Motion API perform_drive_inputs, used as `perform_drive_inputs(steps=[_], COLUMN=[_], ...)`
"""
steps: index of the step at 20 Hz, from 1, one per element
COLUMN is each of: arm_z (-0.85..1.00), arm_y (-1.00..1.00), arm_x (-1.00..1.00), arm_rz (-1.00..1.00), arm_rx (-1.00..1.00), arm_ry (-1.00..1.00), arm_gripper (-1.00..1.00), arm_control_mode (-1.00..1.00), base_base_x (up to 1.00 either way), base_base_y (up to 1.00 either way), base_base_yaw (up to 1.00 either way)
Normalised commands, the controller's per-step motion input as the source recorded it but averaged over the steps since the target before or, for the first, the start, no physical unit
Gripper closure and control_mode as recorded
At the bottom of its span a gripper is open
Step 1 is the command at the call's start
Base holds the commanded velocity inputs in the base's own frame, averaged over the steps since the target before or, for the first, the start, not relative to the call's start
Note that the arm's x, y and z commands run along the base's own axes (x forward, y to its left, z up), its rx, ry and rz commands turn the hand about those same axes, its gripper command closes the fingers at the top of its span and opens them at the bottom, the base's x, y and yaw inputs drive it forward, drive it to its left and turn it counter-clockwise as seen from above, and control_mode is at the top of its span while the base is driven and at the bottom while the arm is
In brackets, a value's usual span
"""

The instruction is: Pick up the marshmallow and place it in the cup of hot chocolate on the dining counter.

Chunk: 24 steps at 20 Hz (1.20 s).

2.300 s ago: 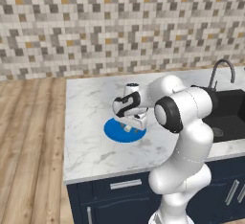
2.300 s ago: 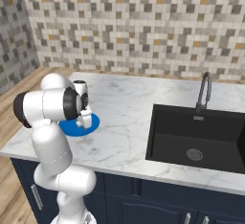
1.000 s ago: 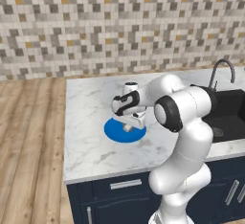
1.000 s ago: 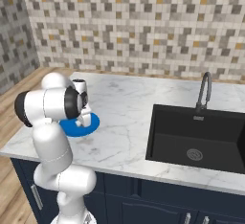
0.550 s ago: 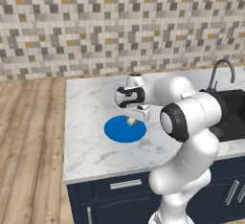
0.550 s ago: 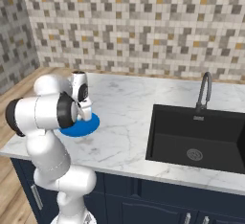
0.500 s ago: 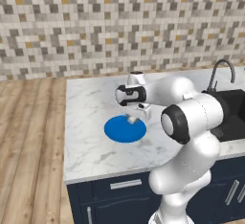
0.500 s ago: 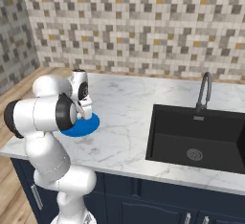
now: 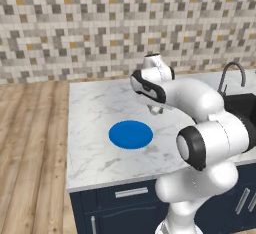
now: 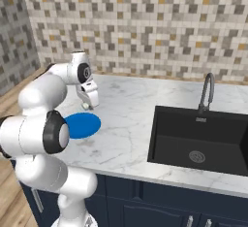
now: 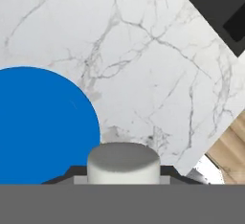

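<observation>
The white-grey veined marble counter [image 9: 95,128] on its dark navy base carries a flat blue round plate [image 9: 131,134]. Above the marble, just beside that plate, the robot's two-finger gripper [image 10: 87,105] is clamped on the small white cylindrical marshmallow [image 11: 123,161].

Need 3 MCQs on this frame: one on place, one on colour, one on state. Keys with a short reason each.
1. Where is the marshmallow?
A. on the plate
B. between the pincer tips
C. in the sink

2. What colour is the round plate?
A. blue
B. red
C. green

3. How is the pincer?
A. wide open, holding nothing
B. shut on the marshmallow, raised off the counter
C. resting on the plate

Key: B, the hand view shows it between the fingertips; A, solid blue in every view; B, it hangs above the marble beside the plate.
</observation>
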Motion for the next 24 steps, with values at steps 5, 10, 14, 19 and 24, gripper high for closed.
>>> perform_drive_inputs(steps=[5,10,14,19,24], arm_z=[0.54,0.51,0.35,0.27,0.11], arm_y=[-0.57,-0.54,-0.44,-0.22,0.0], arm_x=[-0.73,-0.57,-0.41,-0.36,-0.34], arm_rz=[0.03,0.13,0.22,0.23,0.25], arm_rx=[-0.2,0.0,0.07,0.07,0.03], arm_ry=[0.0,-0.02,-0.03,-0.02,0.0], arm_gripper=[1.0,1.0,1.0,1.0,1.0], arm_control_mode=[-1.0,-1.0,-1.0,-1.0,-1.0], base_base_x=[0.0,0.0,0.0,0.0,0.0], base_base_y=[0.0,0.0,0.0,0.0,0.0], base_base_yaw=[0.0,0.0,0.0,0.0,0.0])
